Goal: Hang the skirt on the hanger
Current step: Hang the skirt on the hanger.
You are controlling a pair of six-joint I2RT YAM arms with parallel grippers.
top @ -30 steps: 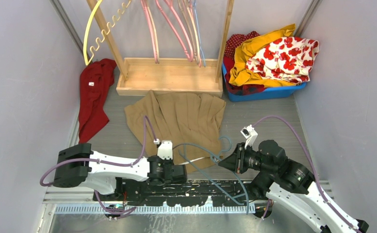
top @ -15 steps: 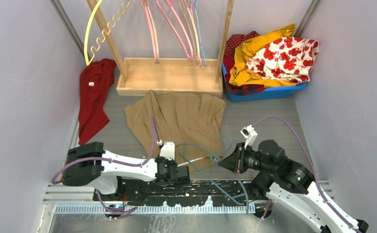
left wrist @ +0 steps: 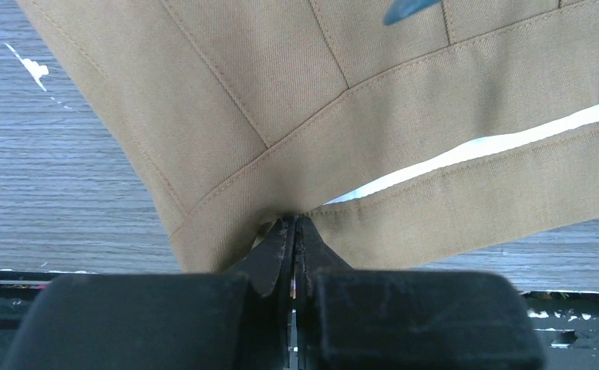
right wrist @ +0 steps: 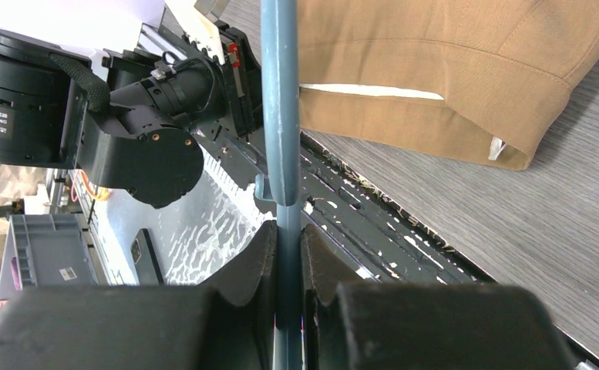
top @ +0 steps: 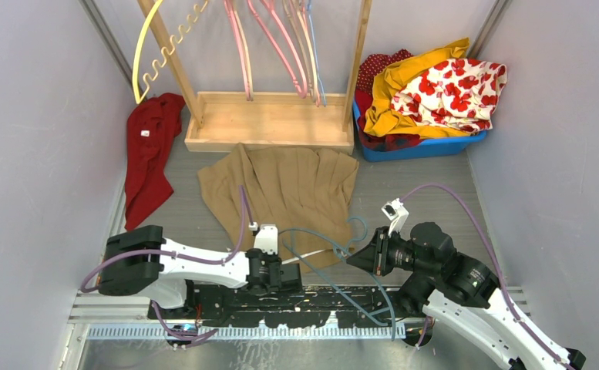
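The tan pleated skirt (top: 280,189) lies flat on the floor, its waistband toward the arms. My left gripper (top: 292,267) is shut on the near edge of that waistband; in the left wrist view the jaws (left wrist: 294,222) pinch the tan skirt (left wrist: 296,77) fabric, and the waist opening shows its white lining. A thin blue-grey hanger (top: 327,279) lies across the waistband area, hook near the skirt's right corner. My right gripper (top: 363,257) is shut on it; in the right wrist view the hanger (right wrist: 280,92) bar runs straight up between the jaws of that gripper (right wrist: 288,231).
A wooden rack (top: 269,119) with pink hangers (top: 273,38) and a yellow hanger (top: 146,54) stands behind the skirt. A red garment (top: 148,146) lies at the left wall. A blue bin (top: 427,146) of clothes sits at the back right. Side walls close in.
The left arm shifted slightly right and its jaws closed on the skirt's waistband edge. The right arm and hanger have stayed still.
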